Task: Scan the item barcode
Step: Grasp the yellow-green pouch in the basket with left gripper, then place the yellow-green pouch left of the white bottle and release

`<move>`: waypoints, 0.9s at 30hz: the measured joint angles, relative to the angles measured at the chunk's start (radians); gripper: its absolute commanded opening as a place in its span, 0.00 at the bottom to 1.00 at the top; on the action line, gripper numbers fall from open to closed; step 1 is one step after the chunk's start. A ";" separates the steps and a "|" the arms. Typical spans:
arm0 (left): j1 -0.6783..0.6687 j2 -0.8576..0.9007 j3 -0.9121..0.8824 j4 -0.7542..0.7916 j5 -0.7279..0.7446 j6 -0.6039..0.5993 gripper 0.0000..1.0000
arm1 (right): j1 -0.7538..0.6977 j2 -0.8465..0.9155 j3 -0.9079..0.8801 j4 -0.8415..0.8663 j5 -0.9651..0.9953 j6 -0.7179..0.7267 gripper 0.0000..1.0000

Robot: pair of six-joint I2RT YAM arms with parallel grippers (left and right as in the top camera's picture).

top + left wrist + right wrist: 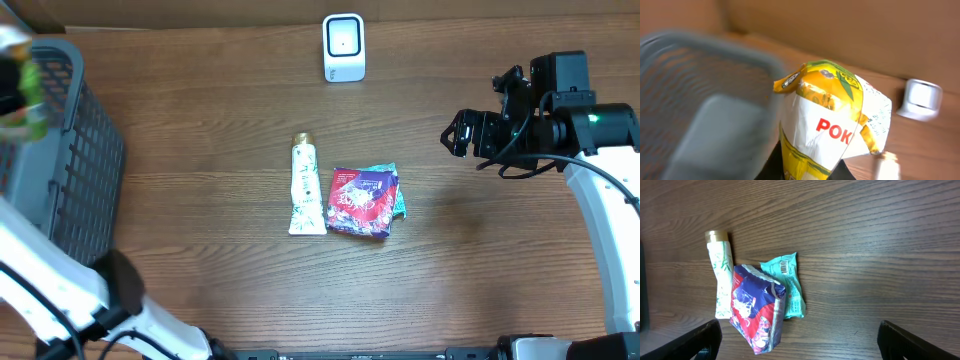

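On the table (200,90) I count one white scanner (343,47), one grey basket (70,150), one tube (307,185) with a gold cap, and two packets: a red packet (364,201) that lies on a teal packet (399,193). The tube lies just beside them.

A third packet, the yellow packet (835,125), is in the air, gripped from below by the closed left gripper (805,170), over the basket's far part. The packet hides most of the fingers, and the basket is blurred in the left wrist view. In the overhead view this packet is only a blurred smear at the left edge.

The right gripper (460,135) hangs wide apart and empty, to the right of the packets.

Only the left wrist view shows the red letters "POK". Only the right wrist view shows a barcode on the teal packet.
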 measured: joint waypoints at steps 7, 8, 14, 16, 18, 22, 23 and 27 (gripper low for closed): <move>-0.448 -0.066 -0.182 0.005 -0.066 -0.019 0.04 | 0.000 0.000 0.000 -0.002 0.000 0.000 1.00; -0.500 -0.066 -0.245 0.003 -0.086 -0.031 0.04 | 0.000 0.000 0.000 -0.003 0.000 0.000 1.00; -0.648 -0.020 -0.674 0.074 -0.225 -0.151 0.04 | 0.000 0.000 0.000 -0.008 0.000 0.001 1.00; -0.668 0.004 -0.821 0.145 -0.265 -0.206 0.04 | 0.000 0.000 0.000 -0.009 0.000 0.001 1.00; -0.679 0.019 -0.982 0.241 -0.296 -0.269 0.04 | 0.000 0.000 0.000 -0.009 0.000 0.000 1.00; -0.685 0.034 -1.220 0.387 -0.303 -0.355 0.04 | 0.000 0.000 0.000 -0.009 0.000 0.000 1.00; -0.685 0.034 -1.264 0.420 -0.299 -0.372 0.04 | 0.000 0.000 0.000 -0.008 0.000 0.000 1.00; -0.685 0.034 -1.380 0.530 -0.273 -0.463 0.11 | 0.000 0.000 0.000 0.003 0.000 0.001 1.00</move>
